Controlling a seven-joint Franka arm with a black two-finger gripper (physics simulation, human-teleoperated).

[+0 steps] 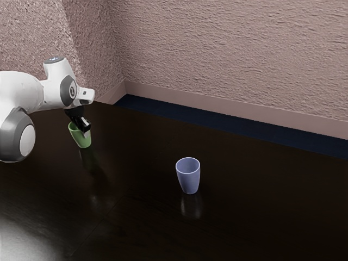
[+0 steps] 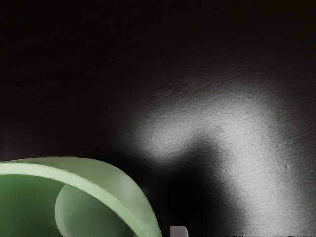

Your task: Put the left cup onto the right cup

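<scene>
Gripper (image 1: 81, 124) nearly closed, pinching green cup (image 1: 80, 137) by rim; cup tilted, just above dark glossy table (image 1: 261, 212). Purple cup (image 1: 188, 174) upright, well apart twd exterior view's right. Rough pink wall (image 1: 228, 49) behind.

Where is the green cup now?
The green cup is at the exterior view's left, held tilted by the gripper, apart from the purple cup.

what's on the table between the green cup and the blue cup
Nothing. In the exterior view, the stretch of dark table between the green cup and the blue cup is bare.
</scene>
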